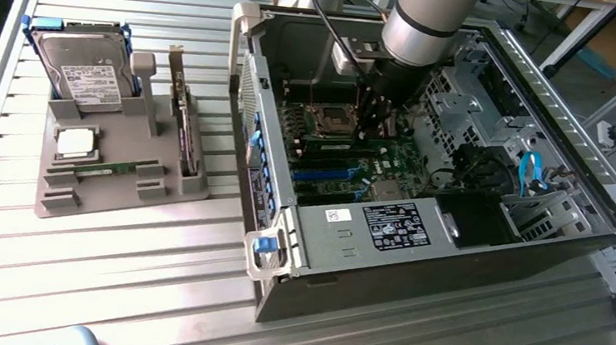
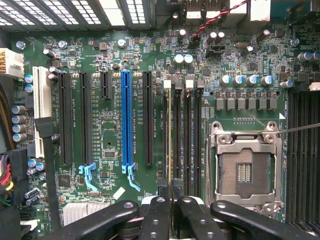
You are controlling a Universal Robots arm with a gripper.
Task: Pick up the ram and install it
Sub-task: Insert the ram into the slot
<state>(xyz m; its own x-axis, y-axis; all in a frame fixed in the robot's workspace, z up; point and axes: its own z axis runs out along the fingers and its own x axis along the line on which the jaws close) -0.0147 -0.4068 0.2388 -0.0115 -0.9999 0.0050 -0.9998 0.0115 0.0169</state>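
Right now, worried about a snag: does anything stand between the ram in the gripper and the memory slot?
Nothing visible does. The gripper holds the ram edge-on, lined up along a memory slot beside the processor socket; no cable or card crosses it. Whether it is seated, I cannot tell.

The ram (image 2: pixel 171 130) is a long thin stick, seen edge-on, pinched in the hand (image 2: pixel 171 192) over the black slots (image 2: pixel 187 135).

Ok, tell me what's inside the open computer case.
Inside the computer case: a motherboard with an empty processor socket, a blue slot and memory slots. The gripper seems closed on the ram, edge-on over one slot. The arm covers the board behind it.
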